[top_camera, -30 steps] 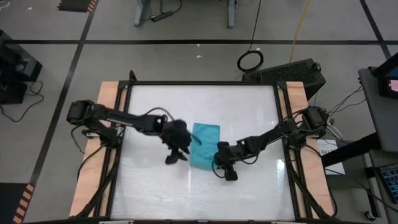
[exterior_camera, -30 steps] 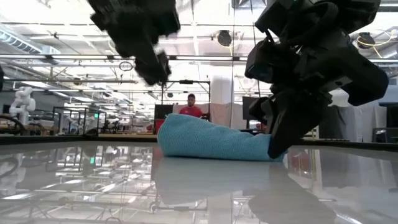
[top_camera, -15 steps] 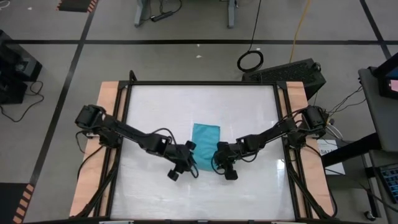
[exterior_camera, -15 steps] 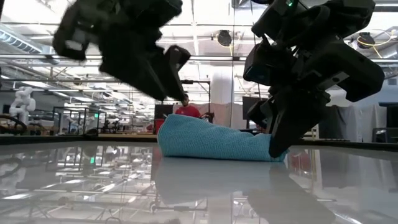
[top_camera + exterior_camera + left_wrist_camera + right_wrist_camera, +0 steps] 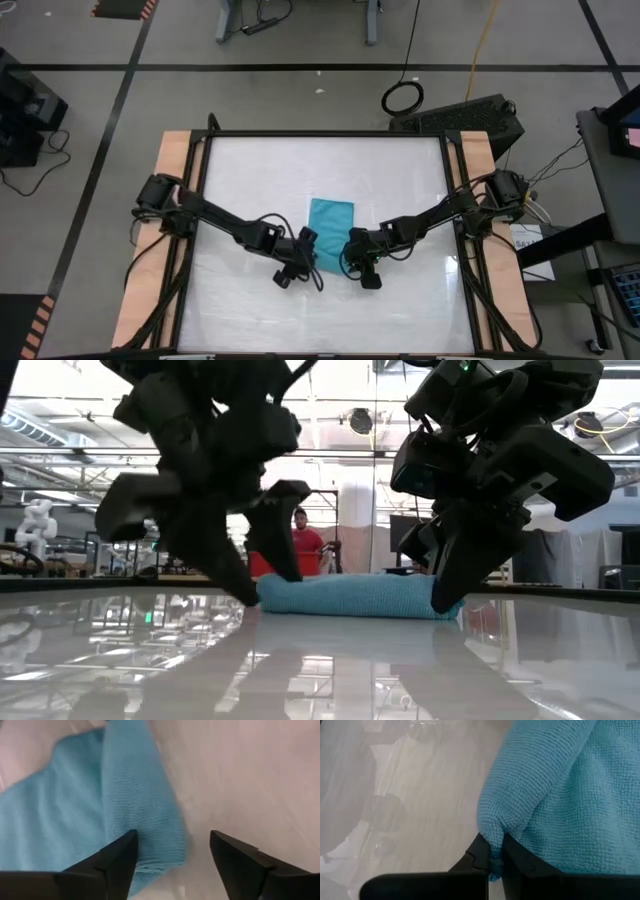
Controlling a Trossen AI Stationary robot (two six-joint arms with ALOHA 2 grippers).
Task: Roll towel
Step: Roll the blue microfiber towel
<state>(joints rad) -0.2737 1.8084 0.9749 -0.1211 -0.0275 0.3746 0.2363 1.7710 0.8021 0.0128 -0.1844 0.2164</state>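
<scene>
The turquoise towel (image 5: 331,222) lies flat on the white table, its near end rolled into a low roll (image 5: 350,596). My left gripper (image 5: 302,262) is open and low at the roll's left end (image 5: 160,845). One finger (image 5: 117,857) stands over the cloth and the other (image 5: 235,860) over bare table. My right gripper (image 5: 352,260) is shut on the roll's right end (image 5: 440,600). My left gripper's fingers stand on either side of the roll's left end (image 5: 165,855), coming steeply from above; whether they touch the cloth I cannot tell. My right gripper pinches a bunched fold at the roll's right end (image 5: 492,837) between its two fingers, slanting down from above. The towel rests on the table.
The table has a black frame (image 5: 325,135) and wooden side strips (image 5: 175,160). Bare tabletop lies all round the towel. A person in red (image 5: 305,540) stands far behind the table.
My left gripper has gone from the towel's left side toward the table's near edge and down to the roll's left end. The towel's raised left part has sunk, so the roll now lies lower and more even. My right gripper has kept its hold.
</scene>
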